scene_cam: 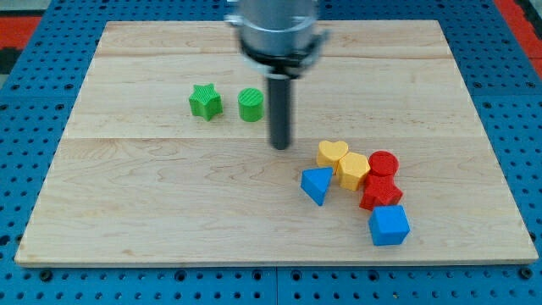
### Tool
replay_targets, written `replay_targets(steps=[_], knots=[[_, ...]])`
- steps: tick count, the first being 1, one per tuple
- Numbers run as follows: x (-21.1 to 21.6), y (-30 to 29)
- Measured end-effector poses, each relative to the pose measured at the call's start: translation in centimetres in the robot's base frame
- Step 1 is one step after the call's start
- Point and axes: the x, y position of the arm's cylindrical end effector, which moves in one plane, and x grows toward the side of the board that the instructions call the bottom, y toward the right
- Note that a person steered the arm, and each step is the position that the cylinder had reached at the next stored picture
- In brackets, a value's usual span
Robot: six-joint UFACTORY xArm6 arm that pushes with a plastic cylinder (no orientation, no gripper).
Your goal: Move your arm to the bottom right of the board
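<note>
My tip (280,146) stands on the board (152,212) a little above the middle, just to the right of the green cylinder (251,105) and not touching it. The green star (205,101) is further to the view's left. There is no hand on this arm, only the rod, so nothing is grasped or released; the tip touches no block now.

The goal is the bottom right corner (500,241) of the board, which is bare wood. Between my tip and this corner lies a cluster: the yellow heart (333,152), the yellow hexagon (353,170), the red cylinder (383,163), the red star (380,193), the blue triangle (317,184) and the blue cube (389,225). These blocks are close together, several of them touching.

I think a straight diagonal line would go directly through the cluster and push the yellow heart and the others away. A better way, in my judgement, is to go around: first slide to the view's right along the free strip above the red cylinder, until the tip is well past the cluster, then go down along the right edge to the corner. The other way, down first and then right under the blue cube, looks more narrow, because the blue cube is near the bottom edge. Near the corner the tip should slow and stay on the wood, not go over the edge to the blue tabletop (525,127).
</note>
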Motion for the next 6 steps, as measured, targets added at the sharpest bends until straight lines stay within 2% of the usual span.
replay_targets(steps=[1,2,3,4,5,6], knots=[[-0.2,10.4],[0.2,13.4],[1.3,20.7],[7.6,24.6],[13.4,23.3],[16.5,20.4]])
